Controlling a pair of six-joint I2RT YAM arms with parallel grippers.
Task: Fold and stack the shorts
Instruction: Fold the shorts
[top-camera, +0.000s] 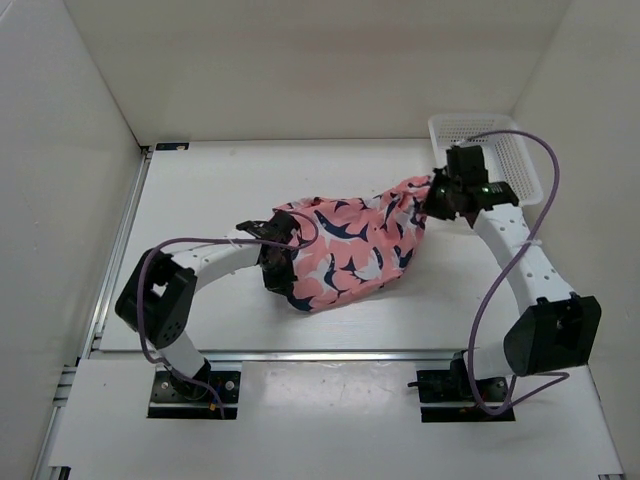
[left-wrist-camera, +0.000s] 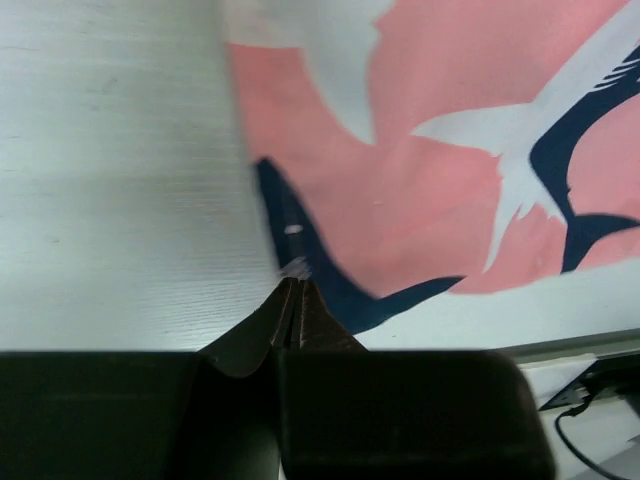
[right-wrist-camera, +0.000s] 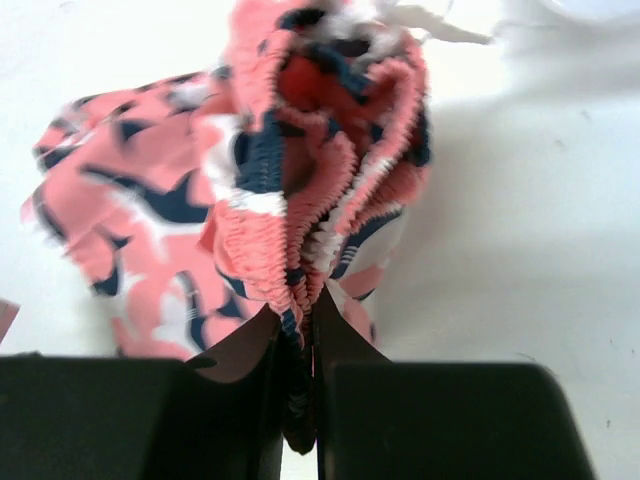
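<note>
The salmon-pink shorts with navy-and-white sharks are stretched between both grippers over the middle of the table. My left gripper is shut on the navy-trimmed hem at the left end; the left wrist view shows the shorts lying flat beyond the pinched corner at my gripper. My right gripper is shut on the gathered elastic waistband at the right end. In the right wrist view the bunched waistband runs down between my jaws at the gripper, with the white drawstring above.
A white mesh basket stands at the back right corner, right behind my right gripper. White walls enclose the table on the left, back and right. The table's front edge rail runs just before the arm bases.
</note>
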